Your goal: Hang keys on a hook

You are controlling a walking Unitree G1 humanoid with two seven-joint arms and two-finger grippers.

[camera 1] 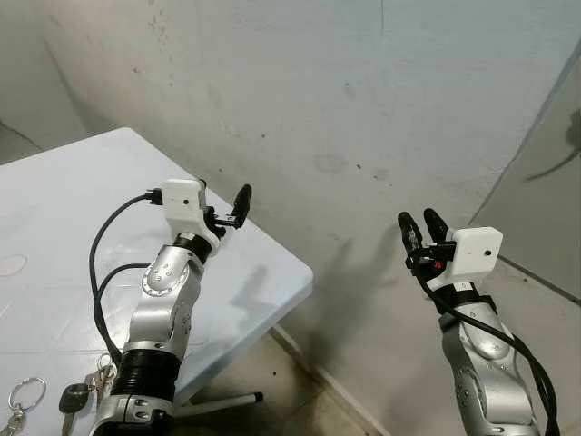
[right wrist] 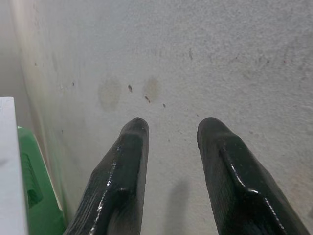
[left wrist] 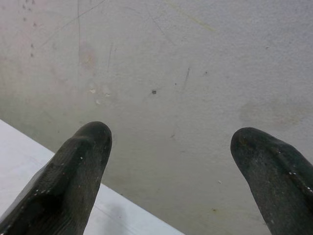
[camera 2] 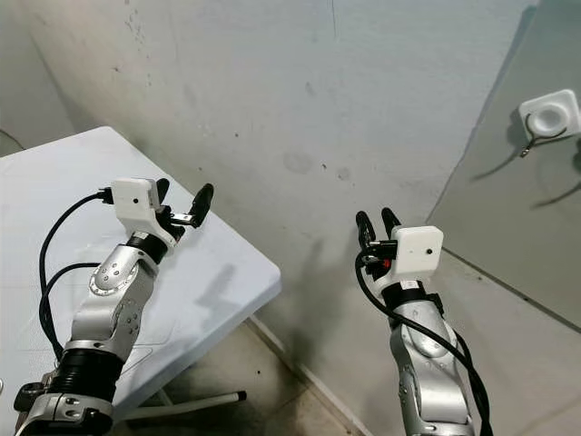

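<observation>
Metal keys (camera 1: 77, 397) lie behind and below your left gripper (camera 1: 227, 207), the nearer one; both jaws open, empty.

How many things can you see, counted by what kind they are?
Grippers: 2, the left gripper and the right gripper
Tables: 1, the white table
Key bunches: 2, the keys
Wall hooks: 1, the hook
Total: 6
</observation>
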